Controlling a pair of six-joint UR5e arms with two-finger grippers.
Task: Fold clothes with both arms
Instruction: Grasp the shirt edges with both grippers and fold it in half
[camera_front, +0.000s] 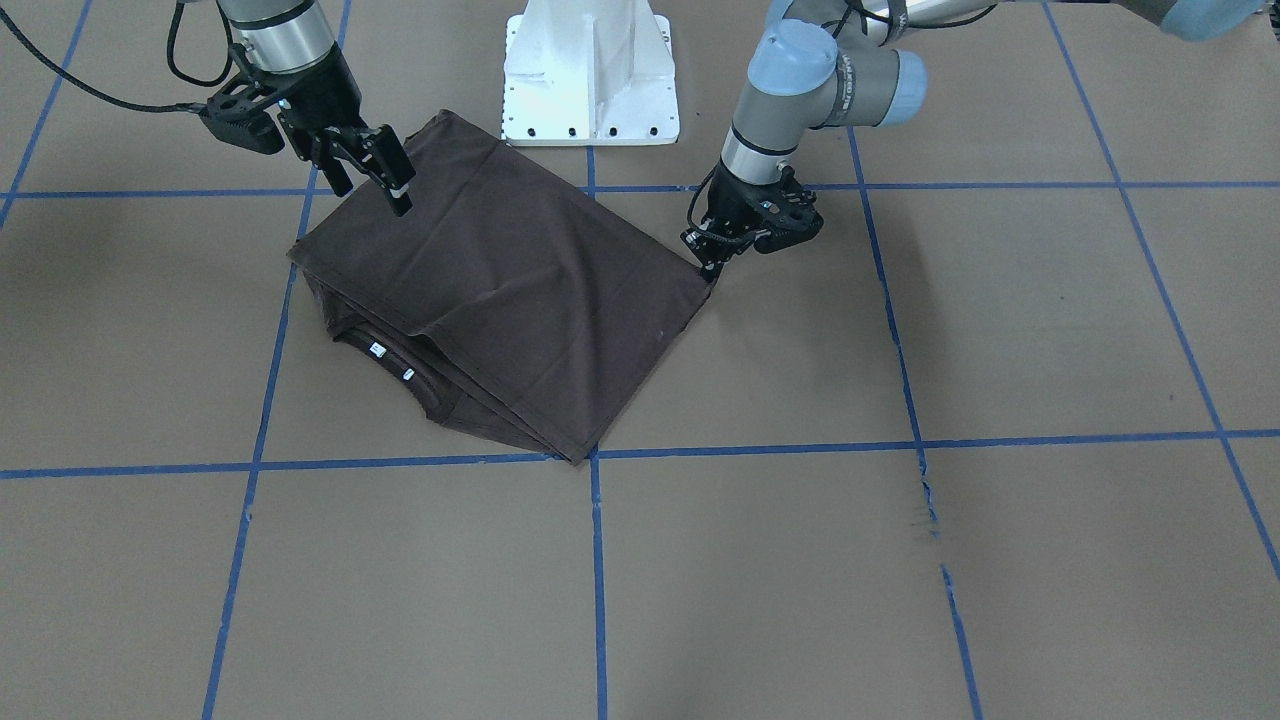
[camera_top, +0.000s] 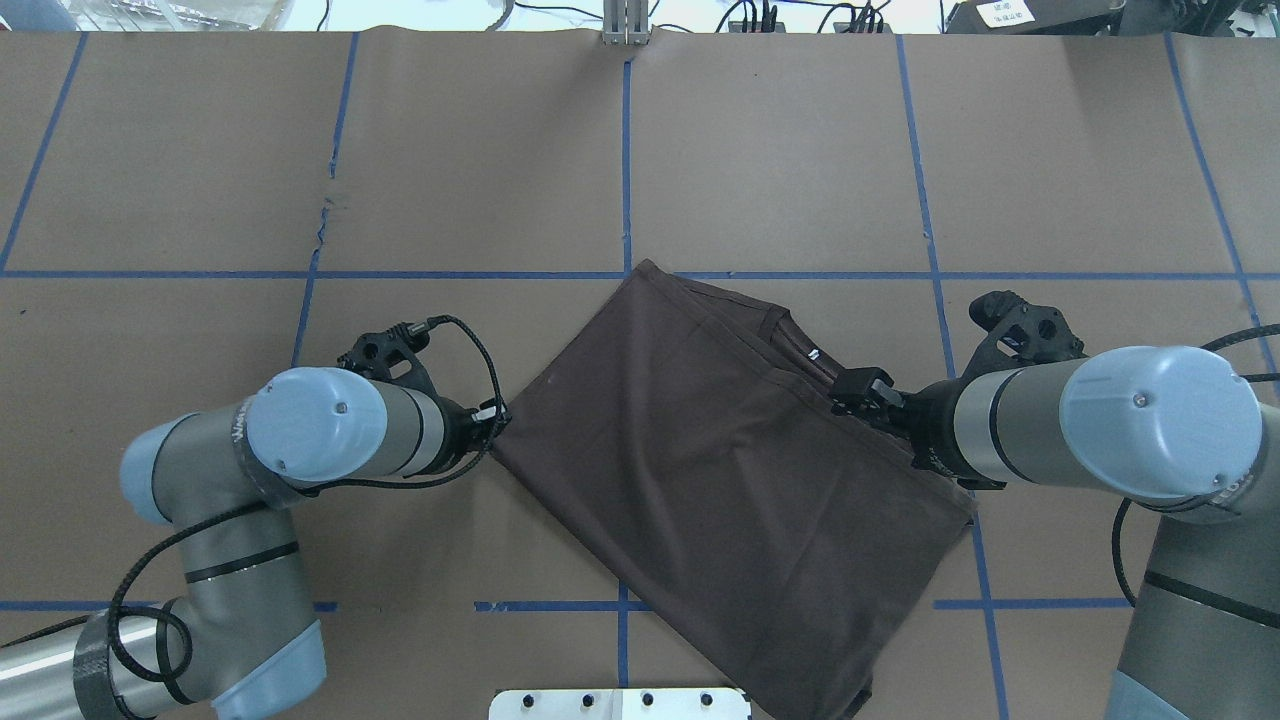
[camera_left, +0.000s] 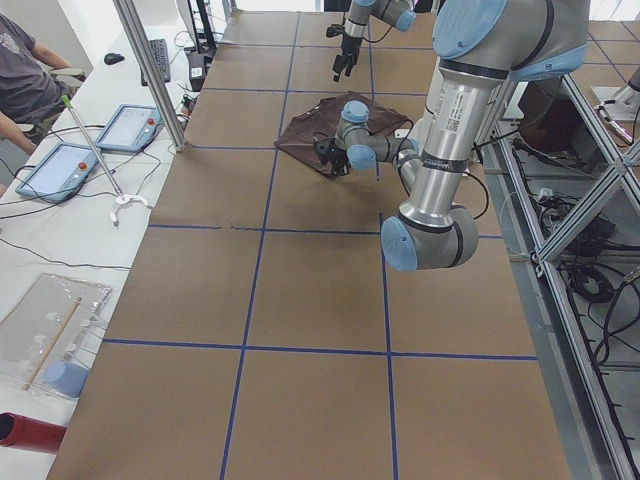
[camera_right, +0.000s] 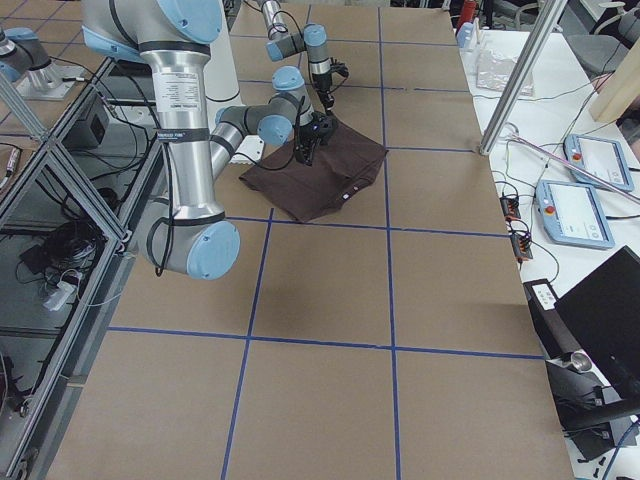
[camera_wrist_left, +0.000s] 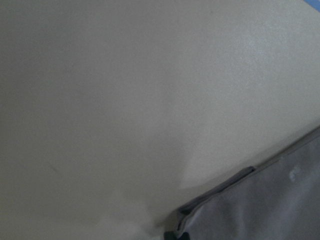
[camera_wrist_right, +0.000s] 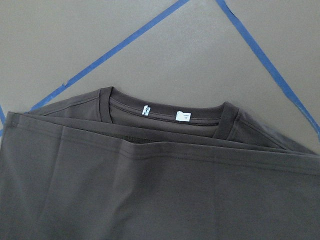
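Out in the middle of the surface (camera_front: 900, 560), just ahead of the white base (camera_front: 590, 80): looking at the T-shirt (camera_front: 520, 270), doubled over once and lying cornerwise across the blue tape lines (camera_front: 760, 445). Folded short of the collar (camera_wrist_right: 165, 112), leaving two white tags (camera_wrist_right: 184, 116) peeping out.

Right hand (camera_front: 372, 190) hanging above the shirt's side near the collar end, fingers apart, nothing in them. Left hand (camera_front: 712, 262) down low at the opposite corner, tips right at the cloth. Cannot tell whether clamped on that corner or merely touching; from its own camera, only a blurred scrap of hem.

Reads as the set-up for the next fold. To do it well:
- Take matching corners along one edge, gathering both layers and not just the top one.
- Pinch close to the hem stitching and lift only enough to clear the paper.
- Carry both hands across together at one pace, to keep the edge straight and avoid a diagonal crease.
- Mind the shallow ridge (camera_front: 470, 310) across the top layer; worth drawing the cloth gently taut before laying it down.
- Expect soft cotton to sag between the hands and drag.
- Set down edge on edge, then let go.

As for the surface: brown paper, taped into large squares, with a frayed stretch of tape (camera_front: 930, 510) on one line. Around it, aluminium framing (camera_left: 150, 75), a white side bench with touch panels (camera_left: 62, 170) and loose cables, and a person's sleeve (camera_left: 22, 70) at the edge of the left side view.
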